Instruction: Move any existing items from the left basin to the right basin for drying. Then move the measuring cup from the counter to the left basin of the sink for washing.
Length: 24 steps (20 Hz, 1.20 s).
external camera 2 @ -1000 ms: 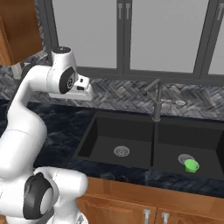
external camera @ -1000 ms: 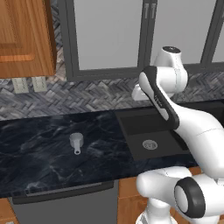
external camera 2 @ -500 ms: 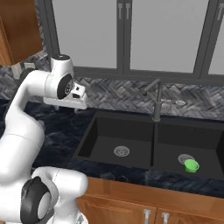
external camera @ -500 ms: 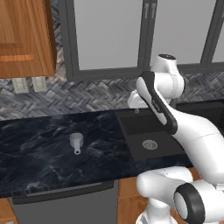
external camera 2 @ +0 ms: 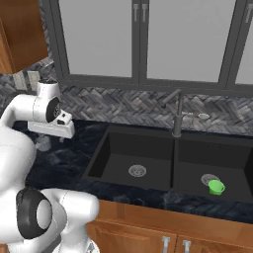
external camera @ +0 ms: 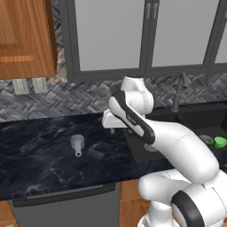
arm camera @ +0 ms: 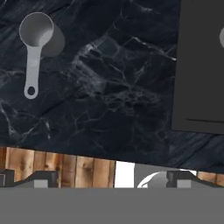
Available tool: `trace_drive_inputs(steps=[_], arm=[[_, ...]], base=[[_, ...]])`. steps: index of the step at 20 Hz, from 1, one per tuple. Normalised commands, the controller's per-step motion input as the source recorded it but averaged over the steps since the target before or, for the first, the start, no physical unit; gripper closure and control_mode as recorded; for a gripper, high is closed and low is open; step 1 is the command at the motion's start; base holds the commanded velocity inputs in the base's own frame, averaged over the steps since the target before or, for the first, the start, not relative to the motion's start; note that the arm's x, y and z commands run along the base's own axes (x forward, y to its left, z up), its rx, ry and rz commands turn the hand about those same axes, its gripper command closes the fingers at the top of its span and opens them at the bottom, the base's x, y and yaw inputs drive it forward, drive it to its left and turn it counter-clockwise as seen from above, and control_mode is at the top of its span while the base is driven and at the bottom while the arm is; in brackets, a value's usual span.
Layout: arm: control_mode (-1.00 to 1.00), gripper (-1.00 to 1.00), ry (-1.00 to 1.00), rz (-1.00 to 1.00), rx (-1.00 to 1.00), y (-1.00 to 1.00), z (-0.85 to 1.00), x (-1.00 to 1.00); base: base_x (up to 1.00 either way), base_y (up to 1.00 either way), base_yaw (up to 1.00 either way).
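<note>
1. The gripper [external camera: 111, 130] hangs over the counter [external camera: 40, 164], just left of the sink [external camera 2: 163, 165].
2. The cup [arm camera: 37, 41] stands on the counter well left of the jaws, apart from them, its handle towards the counter's front edge.
3. The left basin [external camera 2: 116, 163] lies right of the jaws; the right basin [external camera 2: 232, 170] lies beyond it, past the faucet [external camera 2: 177, 116] at the divider.
4. A green cup [external camera 2: 215, 187] sits in the right basin beside its drain.
</note>
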Motion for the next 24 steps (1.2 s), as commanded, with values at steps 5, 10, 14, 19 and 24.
trace_drive_inputs(steps=[5, 10, 14, 19, 24], arm=[[-1.0, -1.0, 0.1, 0.0, 0.0, 0.72, -0.26, 0.38], [-1.0, -1.0, 0.05, -0.03, 0.0, 0.66, -0.06, 0.42], [-1.0, -1.0, 0.09, -0.04, 0.0, 0.66, -0.11, 0.41], [-1.0, -1.0, 0.07, -0.03, -0.02, 0.64, -0.44, 0.35], [-1.0, -1.0, 0.06, -0.02, -0.08, 0.32, -0.61, 0.36]], base=[[0.0, 0.0, 0.0], [0.0, 0.0, 0.0], [0.0, 0.0, 0.0], [0.0, 0.0, 0.0], [0.0, 0.0, 0.0]])
